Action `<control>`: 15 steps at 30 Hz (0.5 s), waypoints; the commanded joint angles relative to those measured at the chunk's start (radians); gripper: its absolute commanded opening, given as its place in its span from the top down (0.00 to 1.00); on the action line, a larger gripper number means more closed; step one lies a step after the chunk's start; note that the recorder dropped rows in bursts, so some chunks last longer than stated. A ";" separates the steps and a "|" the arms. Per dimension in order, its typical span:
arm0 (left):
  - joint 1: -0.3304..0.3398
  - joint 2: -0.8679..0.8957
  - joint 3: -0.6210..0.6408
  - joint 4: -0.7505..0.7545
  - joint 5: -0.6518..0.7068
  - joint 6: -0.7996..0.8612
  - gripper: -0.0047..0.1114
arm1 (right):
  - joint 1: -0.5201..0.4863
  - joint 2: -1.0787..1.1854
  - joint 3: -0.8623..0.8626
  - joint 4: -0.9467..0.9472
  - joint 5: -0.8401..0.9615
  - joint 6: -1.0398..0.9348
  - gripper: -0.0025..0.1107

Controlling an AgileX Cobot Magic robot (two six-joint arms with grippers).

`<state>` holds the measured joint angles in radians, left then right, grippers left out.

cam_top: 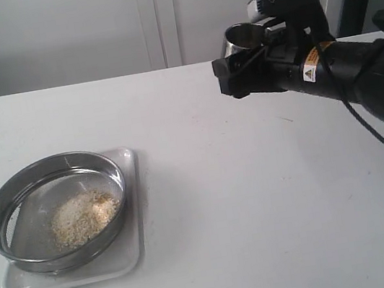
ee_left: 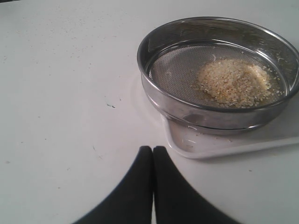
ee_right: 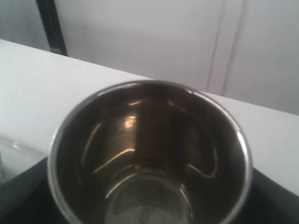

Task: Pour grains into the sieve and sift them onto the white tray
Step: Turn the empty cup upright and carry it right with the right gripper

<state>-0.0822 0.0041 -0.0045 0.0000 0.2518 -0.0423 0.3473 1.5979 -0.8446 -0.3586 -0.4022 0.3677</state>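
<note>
My right gripper (cam_top: 238, 67) is clasped around the small steel cup (cam_top: 243, 33), which looks empty. My left gripper (ee_left: 153, 153) is pressed shut on nothing, near the white tray (cam_top: 137, 222). Pouring looks done. Sifting comes next, I judge, and calls for a grip on the sieve (cam_top: 56, 160). It sits on the tray, with the grains (cam_top: 83, 218) heaped golden-beige on its mesh.

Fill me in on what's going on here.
The right gripper holds a steel cup, empty inside, in the air at the right. The grains lie piled in the sieve, which sits on the white tray. The left gripper, shut and empty, hangs near the tray without touching it. Pouring looks done; sifting seems yet to come.
</note>
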 commanded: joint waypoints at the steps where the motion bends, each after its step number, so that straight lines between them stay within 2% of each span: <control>1: 0.002 -0.004 0.005 0.000 0.001 -0.005 0.96 | -0.008 -0.012 0.050 0.379 -0.057 -0.342 0.98; 6: 0.002 -0.004 0.005 0.000 0.001 -0.005 0.96 | -0.008 -0.006 0.109 0.529 -0.164 -0.432 0.98; 15: 0.002 -0.004 0.005 0.000 0.001 -0.005 0.96 | -0.008 0.121 0.161 0.553 -0.288 -0.432 0.98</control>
<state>-0.0822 0.0041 -0.0045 0.0000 0.2518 -0.0423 0.3473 1.6832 -0.6892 0.1904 -0.6374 -0.0529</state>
